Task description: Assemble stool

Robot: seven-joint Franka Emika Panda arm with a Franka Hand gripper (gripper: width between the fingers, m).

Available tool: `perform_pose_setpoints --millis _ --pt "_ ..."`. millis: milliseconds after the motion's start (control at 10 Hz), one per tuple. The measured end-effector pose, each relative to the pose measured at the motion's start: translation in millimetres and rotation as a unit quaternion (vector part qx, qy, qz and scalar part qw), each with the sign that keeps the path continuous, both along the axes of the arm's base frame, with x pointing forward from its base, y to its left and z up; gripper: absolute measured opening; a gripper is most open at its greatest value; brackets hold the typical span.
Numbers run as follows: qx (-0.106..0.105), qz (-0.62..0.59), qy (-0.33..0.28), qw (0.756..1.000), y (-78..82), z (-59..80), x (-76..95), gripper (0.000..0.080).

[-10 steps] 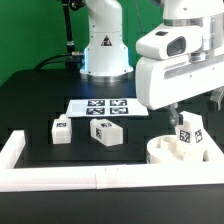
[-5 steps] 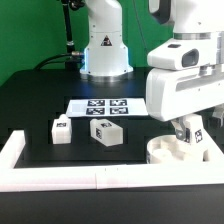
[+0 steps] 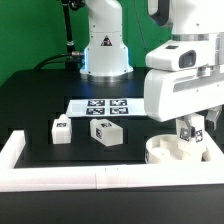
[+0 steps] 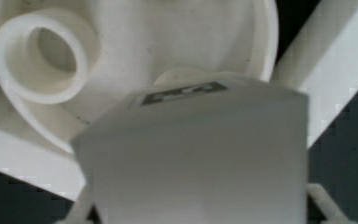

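**Claw:** gripper [image 3: 191, 136], lowered at the ext. view's right, near side, directly over the seat. The jaws straddle one leg. Whether the pads actually press on it can't be told: the arm's housing hides most of the contact in the ext. view, and the leg fills the wrist view.

**Item 1, seat** [image 3: 165, 152]: thick white round disc, flat on the black table [image 3: 40, 100], tucked against the border rail [image 3: 60, 179] at its near right corner. Prob. parked there so the rail braces it while legs go in.

**Item 2, leg at claw** [image 3: 186, 129]: stands roughly upright on the seat, tag facing the camera. The wrist view shows the same leg [image 4: 194, 150] as a big grey block w/ tag end toward the disc [image 4: 158, 40], apparently seated at a socket. One open socket hole [image 4: 51, 60] lies just beside it, unfilled.

**Items 3–4, spare legs:** smaller-looking block [image 3: 62, 131] and another [image 3: 107, 131] lie loose at the ext. view's left and centre, near each other and well apart from the seat. Both await fitting.

**Fixture:** marker board [image 3: 100, 107], flat, farther back at centre; not part of the build.

**Status (est.):** first leg being fitted or tightened; two legs to go. The straddle over the top suits a straight press or twist into the socket.

**Risk:** leg could cock in the socket if tilted.
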State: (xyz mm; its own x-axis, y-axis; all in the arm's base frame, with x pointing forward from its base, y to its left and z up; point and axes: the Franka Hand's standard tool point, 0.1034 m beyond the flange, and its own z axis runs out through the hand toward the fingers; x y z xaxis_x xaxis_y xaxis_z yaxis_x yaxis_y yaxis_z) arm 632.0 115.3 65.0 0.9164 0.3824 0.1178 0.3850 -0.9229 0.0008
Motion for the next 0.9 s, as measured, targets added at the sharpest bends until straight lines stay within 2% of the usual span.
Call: perform_pose_setpoints --millis 400,500,700,900 --pt "0.015 -0.130 0.006 0.991 4.2 -0.2 -0.9 0.0340" --pt "0.023 -0.207 0.010 0.978 4.3 -0.2 -0.9 0.0340" --pt "0.044 -0.336 0.019 0.940 2.6 -0.6 -0.9 0.0340" --pt "0.080 -0.467 0.042 0.880 -3.0 -0.9 -0.6 0.0340"
